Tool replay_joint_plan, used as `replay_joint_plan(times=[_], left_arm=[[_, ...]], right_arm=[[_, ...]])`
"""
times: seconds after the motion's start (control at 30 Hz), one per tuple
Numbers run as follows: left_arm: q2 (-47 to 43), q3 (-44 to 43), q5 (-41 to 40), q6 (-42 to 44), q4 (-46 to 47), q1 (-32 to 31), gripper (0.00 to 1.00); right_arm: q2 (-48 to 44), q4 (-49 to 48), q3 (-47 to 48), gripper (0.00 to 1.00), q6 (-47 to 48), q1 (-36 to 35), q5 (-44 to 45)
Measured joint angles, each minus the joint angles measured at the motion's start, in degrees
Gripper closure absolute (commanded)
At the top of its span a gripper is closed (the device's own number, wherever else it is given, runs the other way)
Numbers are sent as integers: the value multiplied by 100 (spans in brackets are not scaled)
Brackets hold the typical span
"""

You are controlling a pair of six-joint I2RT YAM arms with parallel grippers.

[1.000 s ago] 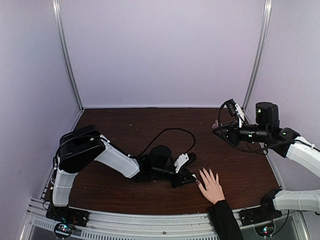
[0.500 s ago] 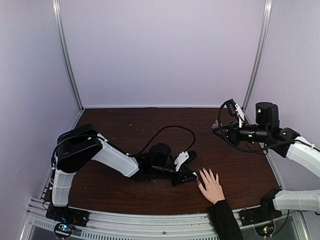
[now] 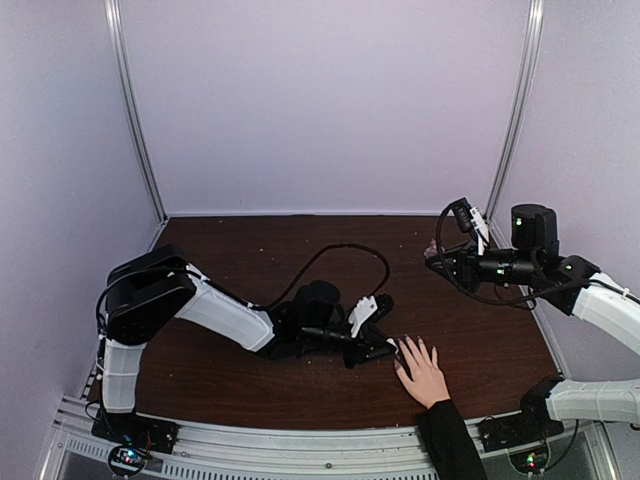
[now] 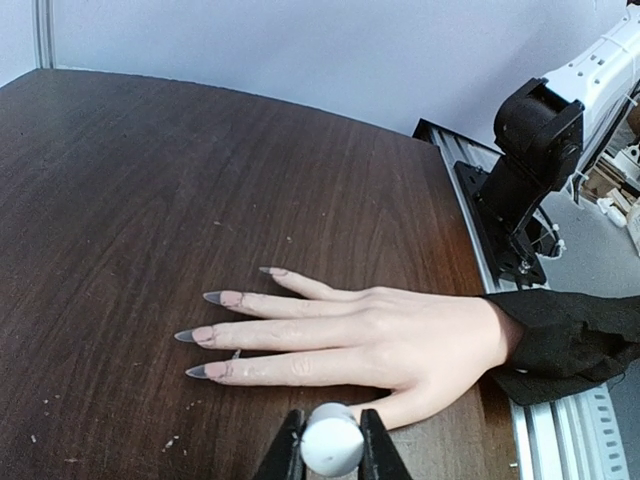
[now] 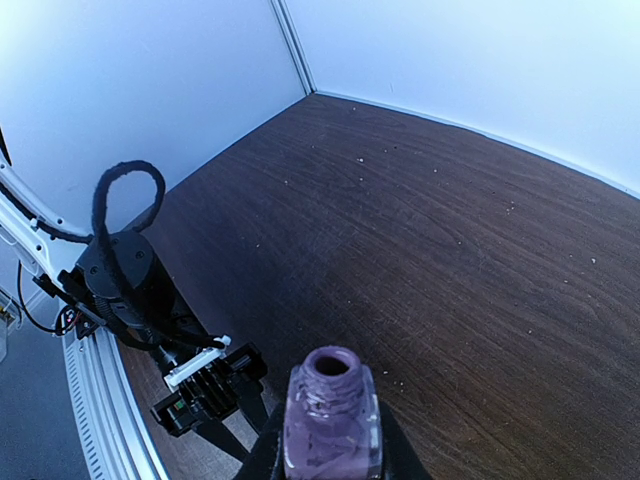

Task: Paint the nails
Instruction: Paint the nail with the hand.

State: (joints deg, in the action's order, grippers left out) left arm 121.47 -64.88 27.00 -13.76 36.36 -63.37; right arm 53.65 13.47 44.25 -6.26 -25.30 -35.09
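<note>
You are in the middle of the work, as far as I can judge. The small clear glass bottle (image 5: 332,425) with purple polish is already open. Your right end effector (image 5: 330,462) pinches it from both sides and holds it upright in the air, well apart from the hand. Your left end effector (image 3: 390,348) is pressed on a pale round cap (image 4: 332,440). I suppose the brush hangs under this cap, but the brush itself is hidden in every view.

The left end effector is low over the dark brown wooden desk (image 4: 150,180), just beside the thumb side of the light-skinned human hand (image 4: 370,345). Whether the brush touches a nail, you cannot tell from here.

The hand lies flat on the desk, palm down, close to the near edge, with a black sleeve (image 4: 575,335) at the wrist. The fingers are spread and point away from the sleeve.

The long pointed nails (image 4: 208,334) are the thing to watch. Four of them show in the left wrist view. Each has a dark grey tip and a pinkish part near the base. This pinkish part may be fresh polish, or only the bare nail; the pictures do not decide it. The thumb nail is hidden behind the cap, so its state is unknown. I would count no nail as surely finished.
</note>
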Motion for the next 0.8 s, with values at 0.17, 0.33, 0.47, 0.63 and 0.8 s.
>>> replay_joint_plan(times=[0.17,0.33,0.47,0.63,0.8], left_arm=[[-7,0,22,20,-4,0,100],[-7,-15,31,44,-74,0,100],[-2,-76,48,76,-151,-2,100],[13,-140,66,105,-212,-2,100],[92,-162,68,125,-267,-9,100]], right_arm=[[0,0,-7,100,0,0,0],[0,-2,-7,100,0,0,0],[0,0,-9,100,0,0,-2],[0,0,-9,100,0,0,-2],[0,0,-9,100,0,0,-2]])
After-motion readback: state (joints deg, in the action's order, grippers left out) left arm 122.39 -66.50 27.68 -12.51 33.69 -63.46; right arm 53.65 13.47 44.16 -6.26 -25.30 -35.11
